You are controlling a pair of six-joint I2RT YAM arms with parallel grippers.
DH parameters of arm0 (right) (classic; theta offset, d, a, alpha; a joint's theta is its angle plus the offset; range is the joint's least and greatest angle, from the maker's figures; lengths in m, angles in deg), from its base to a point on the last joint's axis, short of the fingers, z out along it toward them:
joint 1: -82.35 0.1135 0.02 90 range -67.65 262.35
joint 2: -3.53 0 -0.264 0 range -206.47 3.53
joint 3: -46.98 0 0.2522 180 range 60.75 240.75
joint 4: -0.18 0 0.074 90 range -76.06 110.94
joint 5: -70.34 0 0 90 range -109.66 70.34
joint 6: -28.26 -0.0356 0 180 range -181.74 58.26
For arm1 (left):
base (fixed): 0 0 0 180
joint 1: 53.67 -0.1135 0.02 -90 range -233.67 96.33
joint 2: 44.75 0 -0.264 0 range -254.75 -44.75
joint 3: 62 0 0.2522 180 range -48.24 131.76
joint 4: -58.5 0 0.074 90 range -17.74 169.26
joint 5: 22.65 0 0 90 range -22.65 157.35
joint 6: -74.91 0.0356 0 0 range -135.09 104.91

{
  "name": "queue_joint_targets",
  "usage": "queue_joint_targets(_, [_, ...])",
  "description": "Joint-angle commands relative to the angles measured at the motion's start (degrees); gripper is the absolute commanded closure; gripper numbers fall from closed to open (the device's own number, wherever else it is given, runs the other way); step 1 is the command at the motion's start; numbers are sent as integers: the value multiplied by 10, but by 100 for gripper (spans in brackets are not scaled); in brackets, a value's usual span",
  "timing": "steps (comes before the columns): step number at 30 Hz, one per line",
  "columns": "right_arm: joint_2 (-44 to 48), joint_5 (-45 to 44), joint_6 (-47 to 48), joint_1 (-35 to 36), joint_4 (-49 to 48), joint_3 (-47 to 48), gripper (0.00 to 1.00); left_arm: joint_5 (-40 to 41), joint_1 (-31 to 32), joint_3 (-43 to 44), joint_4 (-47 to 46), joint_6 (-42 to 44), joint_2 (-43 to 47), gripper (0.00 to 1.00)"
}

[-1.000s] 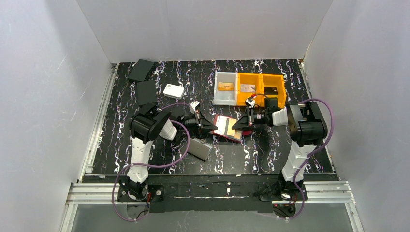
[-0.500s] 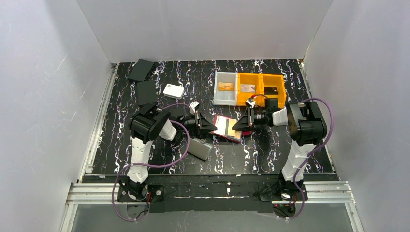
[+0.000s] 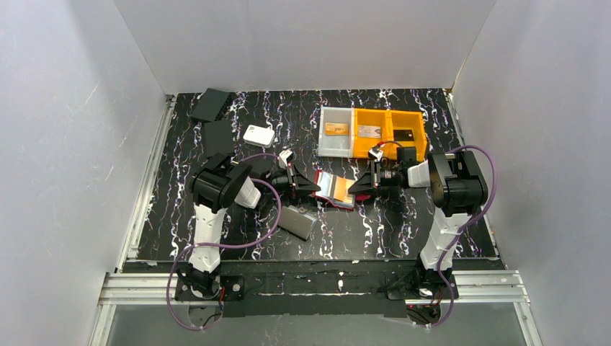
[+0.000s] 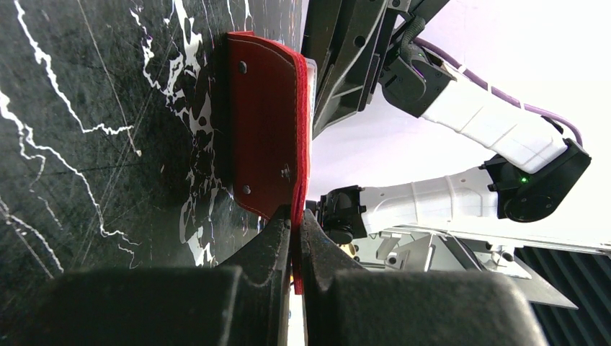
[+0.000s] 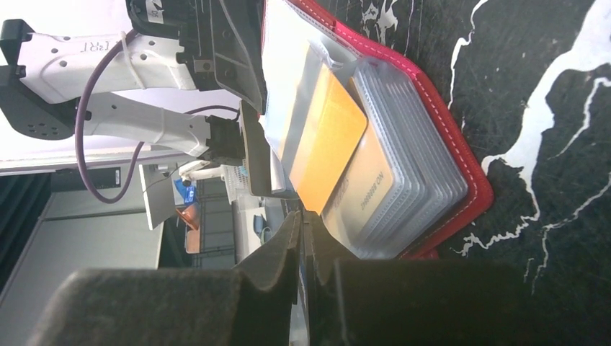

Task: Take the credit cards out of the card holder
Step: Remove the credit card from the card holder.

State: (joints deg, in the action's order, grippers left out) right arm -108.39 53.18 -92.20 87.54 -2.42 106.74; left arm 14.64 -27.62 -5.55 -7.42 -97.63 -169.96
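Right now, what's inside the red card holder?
In the card holder, an orange card pokes from clear sleeves; a gold card sits sleeved beneath. Deeper sleeves are covered.

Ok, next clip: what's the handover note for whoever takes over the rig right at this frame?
Left gripper: shut on the card holder by its red cover, holding it open.
Right gripper: jaws nearly together at a corner of the orange card, which looks partly out of its sleeve; grip unclear.
Done: one card in the white bin; silver card and dark card in the orange bins.
Left: draw out the orange card, then the gold card sleeved beneath it; check the remaining sleeves.
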Motion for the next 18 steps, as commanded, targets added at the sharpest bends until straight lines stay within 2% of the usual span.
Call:
queue_joint_targets(1, [-8, 7, 9, -3, 8, 16, 87, -6, -2, -4, -21, 1, -1, 100])
queue_joint_targets(7, [-7, -5, 18, -2, 21, 14, 66, 2, -2, -10, -19, -3, -7, 100])
queue_joint_targets(11, [-7, -10, 21, -2, 25, 15, 63, 21, -3, -24, -16, -3, -12, 98])
queue_joint_targets(15, [-6, -26, 35, -1, 41, 16, 60, 45, -7, -49, 32, 32, 24, 80])
queue_joint_targets(18, [-9, -32, 41, 1, 50, 19, 60, 58, -7, -54, 127, 88, 70, 71])
